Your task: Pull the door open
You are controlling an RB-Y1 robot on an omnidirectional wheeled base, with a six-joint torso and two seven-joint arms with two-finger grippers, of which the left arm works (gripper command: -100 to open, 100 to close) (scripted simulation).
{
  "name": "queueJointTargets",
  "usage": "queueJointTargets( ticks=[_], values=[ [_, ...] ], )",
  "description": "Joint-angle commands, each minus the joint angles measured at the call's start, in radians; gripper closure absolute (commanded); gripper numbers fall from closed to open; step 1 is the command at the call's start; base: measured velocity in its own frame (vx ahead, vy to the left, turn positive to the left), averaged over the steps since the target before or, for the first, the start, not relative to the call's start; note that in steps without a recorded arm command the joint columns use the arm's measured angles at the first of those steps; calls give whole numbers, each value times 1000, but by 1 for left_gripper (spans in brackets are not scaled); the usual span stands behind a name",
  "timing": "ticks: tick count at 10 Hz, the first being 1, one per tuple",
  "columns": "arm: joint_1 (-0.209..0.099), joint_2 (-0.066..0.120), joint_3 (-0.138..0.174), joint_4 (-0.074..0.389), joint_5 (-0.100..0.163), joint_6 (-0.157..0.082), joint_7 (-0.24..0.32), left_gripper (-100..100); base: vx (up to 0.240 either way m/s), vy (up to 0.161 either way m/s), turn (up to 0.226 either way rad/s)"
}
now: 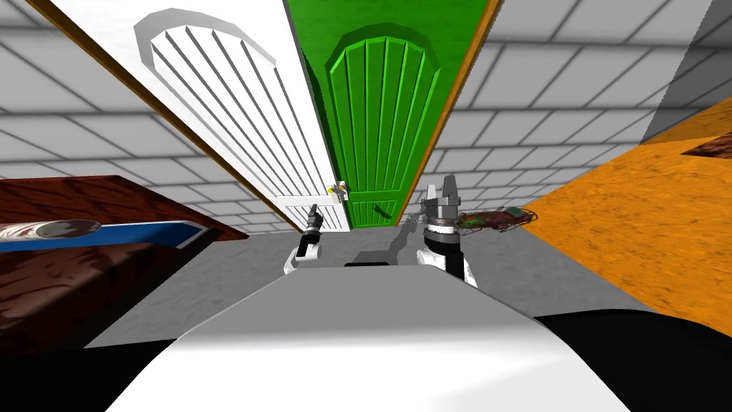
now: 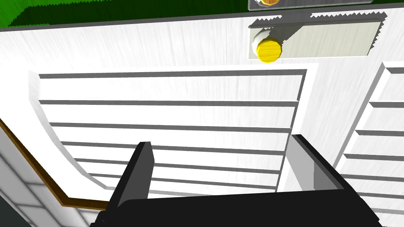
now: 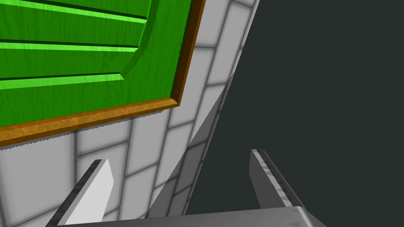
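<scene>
Step in hand, as judged: approach, pre-grasp.

Left gripper (image 2: 221,157): fingers spread apart, nothing between them, aimed at slatted panel of white door (image 2: 177,114).

Yellow knob (image 2: 269,50) on grey plate (image 2: 327,39): beyond fingertips, off to one side, untouched.

Next move likely calls for: shift hand to knob, straddle it, clamp, draw back.

Right gripper (image 3: 177,173): fingers apart, idle, facing brick wall beside green door (image 3: 71,59).

No readable writing or labels.
</scene>
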Motion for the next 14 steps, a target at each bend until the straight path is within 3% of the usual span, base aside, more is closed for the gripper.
queueJointTargets(
  ticks=[1,4,11,13,14],
  values=[
    [-16,9,5,43,4,4,9,-100,136,33,-74],
    [-53,22,14,125,10,11,21,-100,158,30,-73],
    [-112,42,28,250,20,22,41,-100,139,37,-48],
    [-129,46,30,280,22,24,45,-100,174,27,-43],
    [-122,44,29,265,21,26,43,-100,75,20,-10]
  ],
)
